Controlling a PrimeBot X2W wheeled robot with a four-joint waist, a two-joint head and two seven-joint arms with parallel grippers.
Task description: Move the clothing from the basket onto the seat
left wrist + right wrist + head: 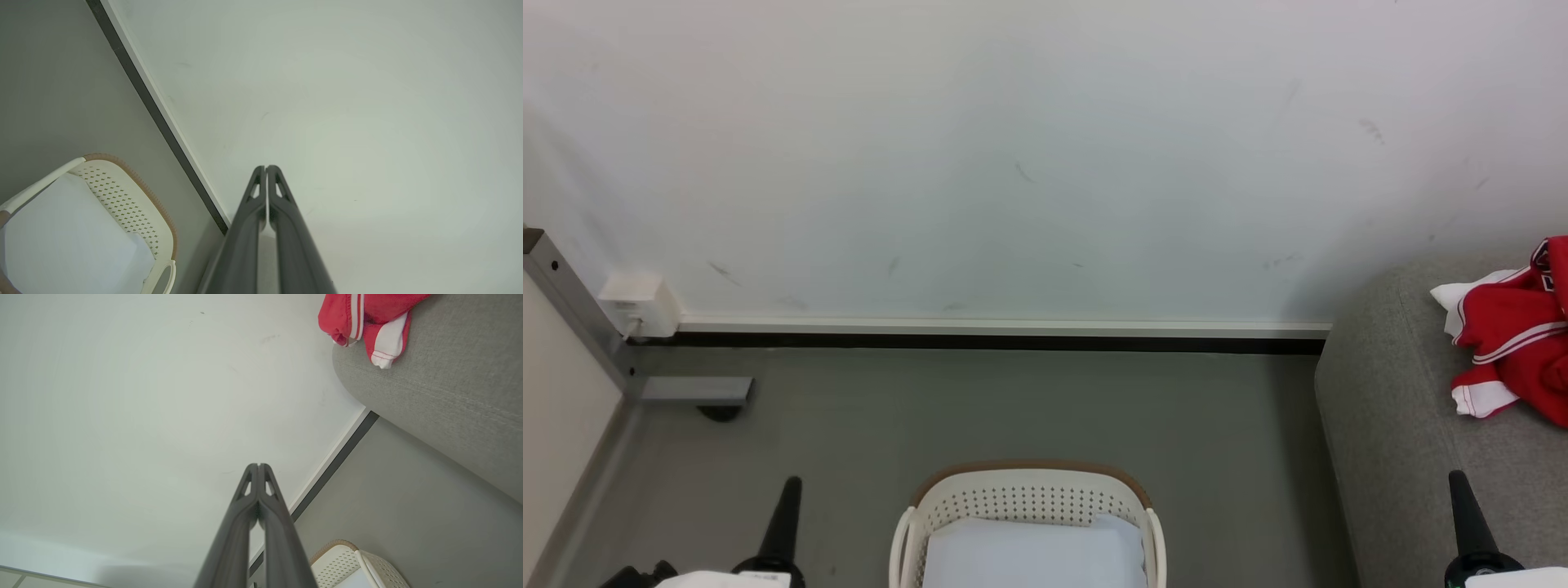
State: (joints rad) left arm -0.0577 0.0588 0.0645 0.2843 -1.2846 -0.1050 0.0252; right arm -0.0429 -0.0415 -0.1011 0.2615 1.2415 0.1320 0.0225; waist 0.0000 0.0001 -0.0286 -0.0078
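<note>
The red clothing (1521, 335) with white trim lies bunched on the grey seat (1396, 425) at the right edge; the right wrist view has the clothing (363, 318) at its top, on the seat (449, 396). The white perforated basket (1029, 500) stands on the floor at bottom centre, with a pale blue-white flat cloth (1033, 555) in it. My left gripper (791, 483) is shut and empty at the lower left, left of the basket (122, 196). My right gripper (1456, 478) is shut and empty at the lower right, in front of the seat. Both grippers (266, 167) (258, 465) point toward the wall.
A pale wall (1029, 163) with a white and black baseboard (996, 335) closes off the far side. A grey metal frame with a foot (698, 392) and a white box (637, 304) stand at the left. Grey floor (1013, 408) lies between basket and wall.
</note>
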